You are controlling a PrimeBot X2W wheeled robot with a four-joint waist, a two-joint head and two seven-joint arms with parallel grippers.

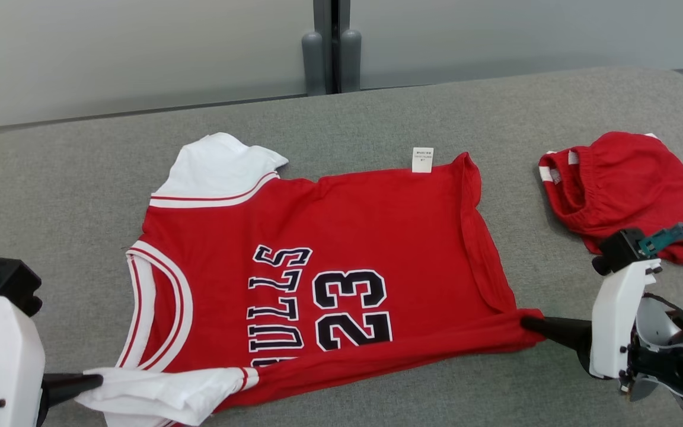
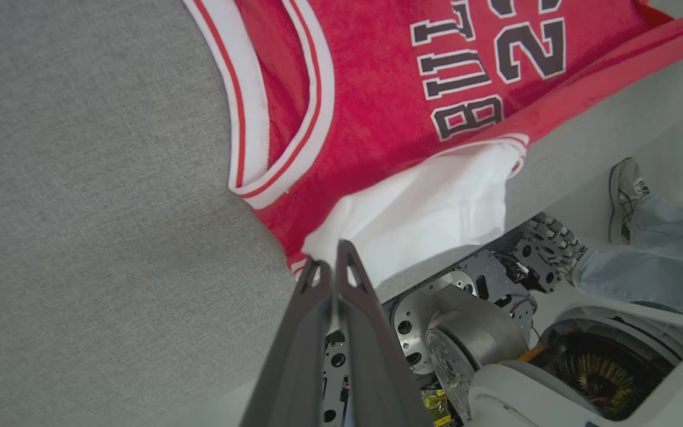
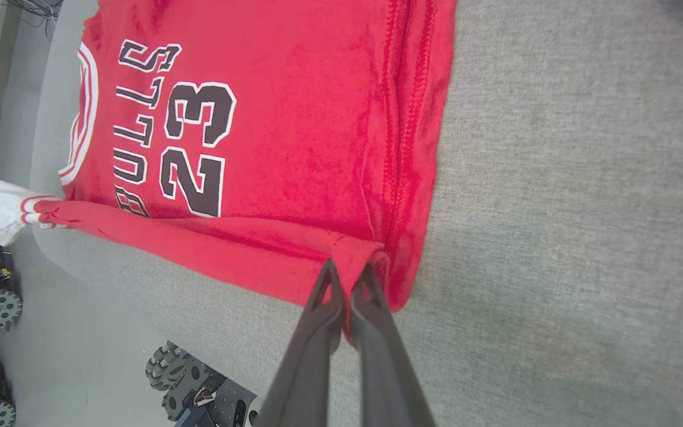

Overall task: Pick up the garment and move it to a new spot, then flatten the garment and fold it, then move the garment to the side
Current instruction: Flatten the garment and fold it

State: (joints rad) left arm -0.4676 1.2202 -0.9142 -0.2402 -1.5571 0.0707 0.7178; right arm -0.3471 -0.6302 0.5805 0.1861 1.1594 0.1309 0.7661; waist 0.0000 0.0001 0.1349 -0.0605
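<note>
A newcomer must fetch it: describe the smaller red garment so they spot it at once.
On the grey table, look right of the big flat jersey. The red shorts lie there crumpled, apart from it. Unlike the jersey they carry no lettering or number, just a gathered elastic waistband.

A fold of the jersey (image 1: 389, 231) covers part of BULLS; the tag (image 1: 423, 159) print is illegible.
</note>
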